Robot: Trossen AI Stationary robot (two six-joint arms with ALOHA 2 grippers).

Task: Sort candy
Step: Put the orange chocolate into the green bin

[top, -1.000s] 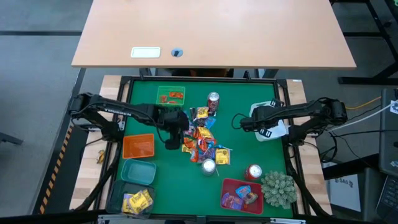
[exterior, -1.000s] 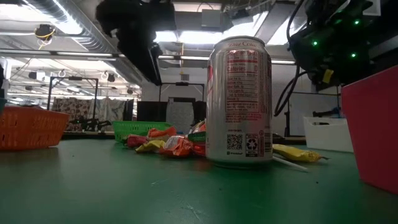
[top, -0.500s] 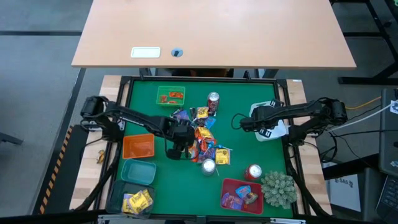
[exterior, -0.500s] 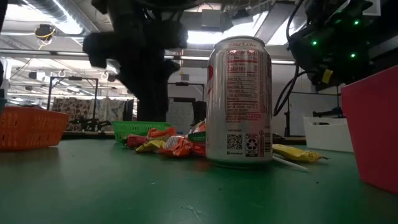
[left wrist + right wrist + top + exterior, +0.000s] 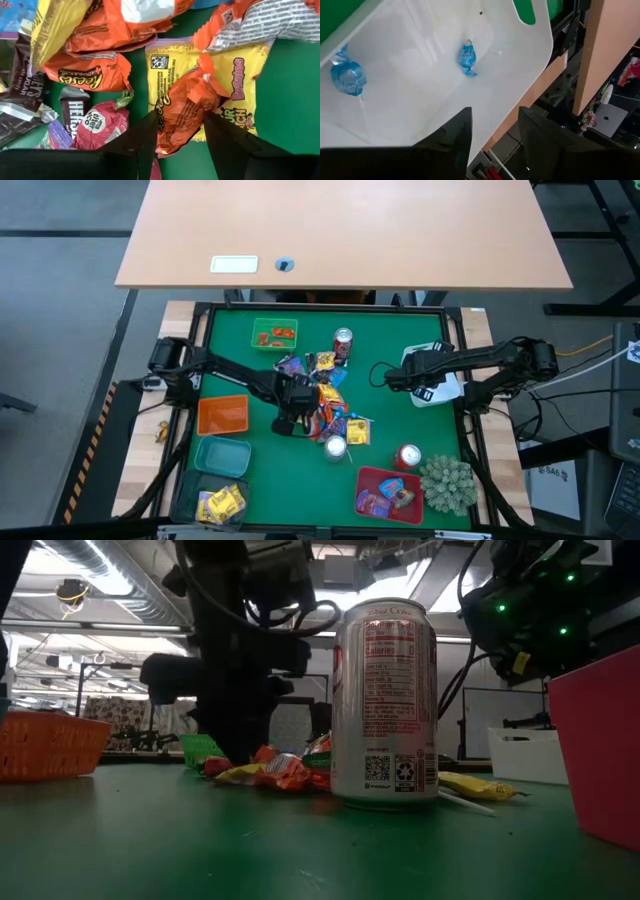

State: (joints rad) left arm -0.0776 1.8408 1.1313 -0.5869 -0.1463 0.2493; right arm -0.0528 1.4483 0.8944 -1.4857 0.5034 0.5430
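Over the central candy pile (image 5: 322, 405), the left gripper (image 5: 172, 132) is straddling an orange wrapper (image 5: 182, 112), fingers wide; closing comes next.

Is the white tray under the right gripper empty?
No, the right wrist view shows two blue wrapped candies lying in the white tray below the open right gripper.

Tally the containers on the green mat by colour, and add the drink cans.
Green tray: 1
Orange bin: 1
Teal bin: 1
Dark bin with yellow candy: 1
Red bin: 1
White tray: 1
Drink cans: 3
Total: 9
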